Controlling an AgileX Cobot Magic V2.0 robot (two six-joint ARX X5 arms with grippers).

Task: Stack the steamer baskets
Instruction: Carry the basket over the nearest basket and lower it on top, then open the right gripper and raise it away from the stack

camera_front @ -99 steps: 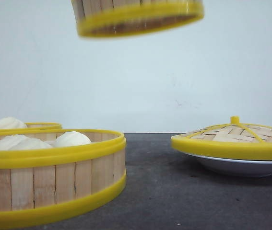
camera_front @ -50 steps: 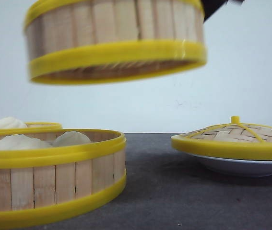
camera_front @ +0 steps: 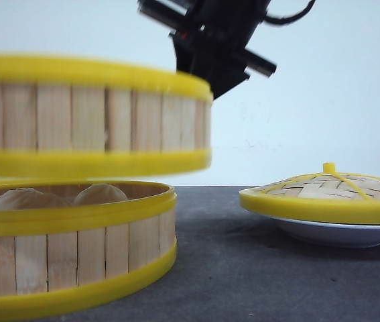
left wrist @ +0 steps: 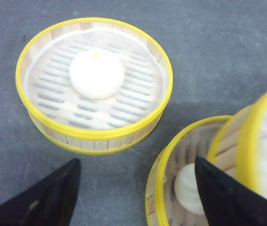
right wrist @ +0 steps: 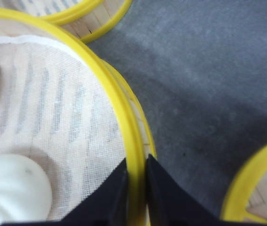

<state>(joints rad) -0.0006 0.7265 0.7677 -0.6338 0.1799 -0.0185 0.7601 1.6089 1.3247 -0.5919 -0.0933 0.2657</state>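
At the left of the front frame, my right gripper (right wrist: 134, 188) clamps the rim of a raised steamer basket (camera_front: 89, 117), hanging just above the bun-filled basket (camera_front: 76, 248) on the table (camera_front: 257, 282). My left gripper (left wrist: 133, 197) is spread apart, holding nothing, near the single-bun basket (left wrist: 94, 84). The domed lid (camera_front: 327, 194) sits lower right.

Round steamer baskets (camera_front: 89, 127) (camera_front: 76, 248) (left wrist: 95, 84): pale vertical wooden slats, yellow plastic rims. White cloth liner (right wrist: 53, 122), grey slat stripes showing through. White buns (left wrist: 96, 74). Domed woven straw lid (camera_front: 327, 188), yellow rim; white plate (camera_front: 337, 231). Dark grey tabletop (camera_front: 257, 282).
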